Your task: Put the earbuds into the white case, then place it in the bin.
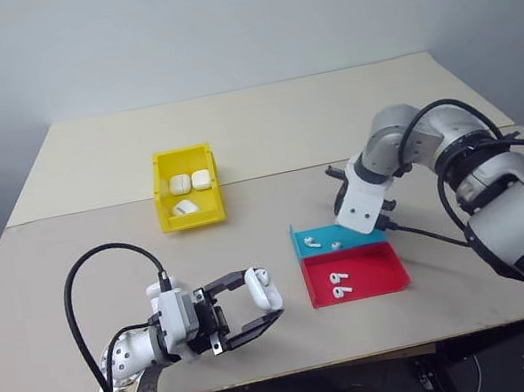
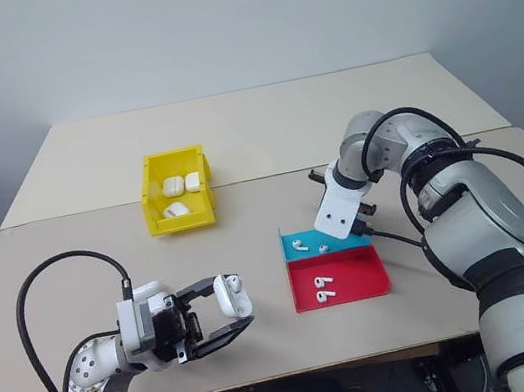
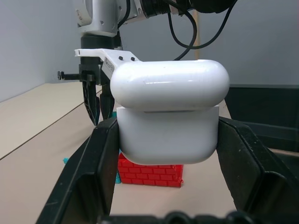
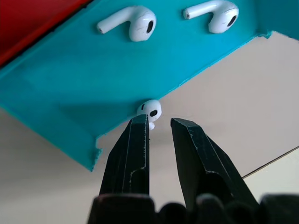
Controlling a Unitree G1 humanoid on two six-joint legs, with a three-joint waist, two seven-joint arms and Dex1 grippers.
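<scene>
My left gripper [image 1: 245,310] clamps white case [image 1: 263,288] | right gripper [image 4: 159,122] slightly parted, gripping nothing, earbud [image 4: 150,109] at tips above cyan tray [image 4: 93,79]

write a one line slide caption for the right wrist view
Right gripper poised with a narrow gap beside an earbud at the cyan tray edge.

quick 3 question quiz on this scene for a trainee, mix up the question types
1. True or false: the left hand is shut on a white case.
2. How many cases lie in the yellow bin? A) one B) three C) five
3. Which tray is the right hand poised over?

Key:
1. True; the lid stands ajar.
2. B
3. The cyan tray, fingers slightly apart near an earbud at its edge; the red tray lies beside it.
</scene>
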